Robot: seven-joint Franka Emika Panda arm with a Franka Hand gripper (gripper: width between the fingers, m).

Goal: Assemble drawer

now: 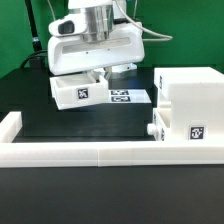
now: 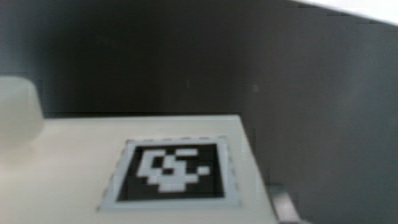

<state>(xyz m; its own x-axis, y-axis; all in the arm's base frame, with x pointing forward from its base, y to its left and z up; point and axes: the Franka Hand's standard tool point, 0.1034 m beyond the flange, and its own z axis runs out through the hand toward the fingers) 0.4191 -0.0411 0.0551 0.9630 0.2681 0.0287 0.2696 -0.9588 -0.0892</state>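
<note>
White tray tilted under gripper, gripped, housing upright

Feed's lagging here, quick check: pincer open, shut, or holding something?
Pincer: low over the small tray, fingers only partly hidden behind it; it is gripping the tray.

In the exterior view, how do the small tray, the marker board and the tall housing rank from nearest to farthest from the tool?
1. The small tray: directly under the tool, touching it.
2. The marker board: flat on the mat, just toward the exterior view's right of the tray.
3. The tall housing: at the exterior view's far right, against the low border wall.
</note>
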